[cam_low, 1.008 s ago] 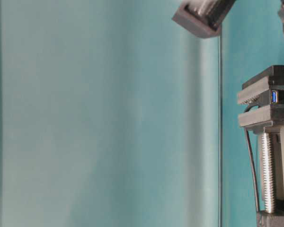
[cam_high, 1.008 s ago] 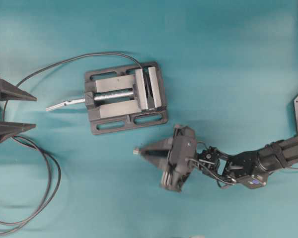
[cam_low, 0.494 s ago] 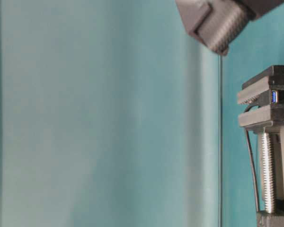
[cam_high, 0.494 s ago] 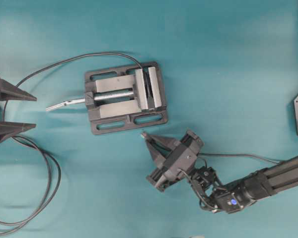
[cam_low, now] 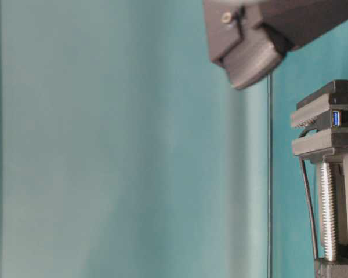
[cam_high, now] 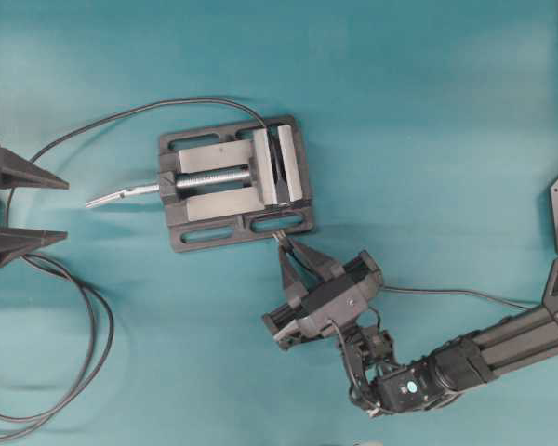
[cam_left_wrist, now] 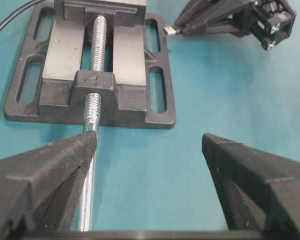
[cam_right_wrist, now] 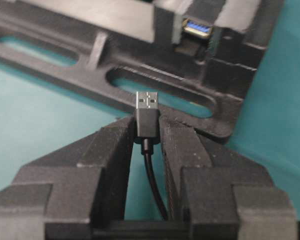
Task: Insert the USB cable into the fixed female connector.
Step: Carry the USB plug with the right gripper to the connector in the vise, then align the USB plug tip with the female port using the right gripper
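My right gripper (cam_right_wrist: 147,131) is shut on the USB cable's black plug (cam_right_wrist: 146,120). The plug's metal tip points at the fixed female connector (cam_right_wrist: 196,27), whose blue socket sits clamped in the vise a short gap ahead and slightly right. Overhead, the right gripper (cam_high: 282,241) is at the vise's near edge and the thin USB cable (cam_high: 446,293) trails right. The connector (cam_low: 336,118) also shows in the table-level view. My left gripper (cam_high: 67,210) stands open and empty at the far left, its fingers (cam_left_wrist: 65,160) either side of the screw handle's end.
The grey metal vise (cam_high: 191,237) sits mid-table, its screw handle (cam_high: 121,195) pointing left. The connector's long dark cable (cam_high: 93,325) arcs from the vise round the left gripper and loops at the lower left. Teal table lies all around.
The right gripper has swung from pointing left to pointing up at the vise's near edge, carrying the plug close to the socket. The left gripper has not moved.
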Controlling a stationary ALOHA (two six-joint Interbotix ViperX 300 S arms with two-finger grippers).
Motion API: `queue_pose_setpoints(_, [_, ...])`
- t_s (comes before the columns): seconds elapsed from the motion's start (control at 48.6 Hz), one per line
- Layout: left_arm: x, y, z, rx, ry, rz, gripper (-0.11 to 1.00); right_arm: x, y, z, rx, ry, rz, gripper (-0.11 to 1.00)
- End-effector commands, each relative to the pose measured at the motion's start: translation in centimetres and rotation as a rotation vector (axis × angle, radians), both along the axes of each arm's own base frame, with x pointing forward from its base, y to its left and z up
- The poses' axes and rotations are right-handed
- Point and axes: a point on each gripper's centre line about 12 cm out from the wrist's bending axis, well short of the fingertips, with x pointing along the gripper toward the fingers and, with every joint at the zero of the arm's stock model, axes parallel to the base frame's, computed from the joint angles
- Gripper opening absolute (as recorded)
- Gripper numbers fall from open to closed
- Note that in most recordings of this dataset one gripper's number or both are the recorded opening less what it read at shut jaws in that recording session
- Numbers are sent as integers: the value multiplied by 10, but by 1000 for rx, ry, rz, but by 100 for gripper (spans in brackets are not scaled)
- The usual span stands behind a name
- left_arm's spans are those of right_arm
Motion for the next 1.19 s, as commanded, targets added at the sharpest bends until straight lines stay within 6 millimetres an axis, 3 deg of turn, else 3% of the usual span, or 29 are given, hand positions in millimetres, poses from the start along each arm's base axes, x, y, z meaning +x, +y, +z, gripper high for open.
queue_pose_setpoints(0.0, [3, 1, 5, -7, -17, 6, 99, 4, 4, 14, 19, -34, -33, 21])
queue_pose_setpoints(1.173, [3, 1, 5, -7, -15, 6, 99, 16, -12, 36, 4, -53, -222, 21])
